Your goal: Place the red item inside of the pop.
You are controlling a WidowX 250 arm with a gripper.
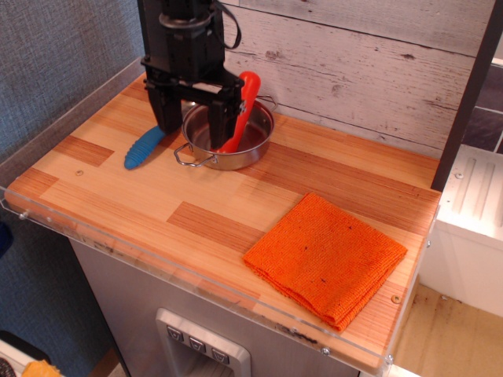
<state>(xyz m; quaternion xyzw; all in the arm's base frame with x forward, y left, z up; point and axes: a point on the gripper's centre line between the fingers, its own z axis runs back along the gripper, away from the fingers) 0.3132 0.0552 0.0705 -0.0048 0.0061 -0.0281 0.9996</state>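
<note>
The red item [242, 106] stands tilted inside the pot [253, 149], its lower end on the pot's floor and its upper end leaning over the far rim. The pot is a shiny steel one with wire loop handles, at the back left of the wooden counter. My gripper [192, 122] is open and low over the pot's left side. One finger is outside the left rim and the other is inside, just left of the red item. It holds nothing.
A blue ribbed toy [141, 151] lies just left of the pot, partly behind my gripper. A folded orange cloth [326, 255] lies at the front right. A plank wall stands behind, and a clear lip runs along the counter's front edge [196, 275].
</note>
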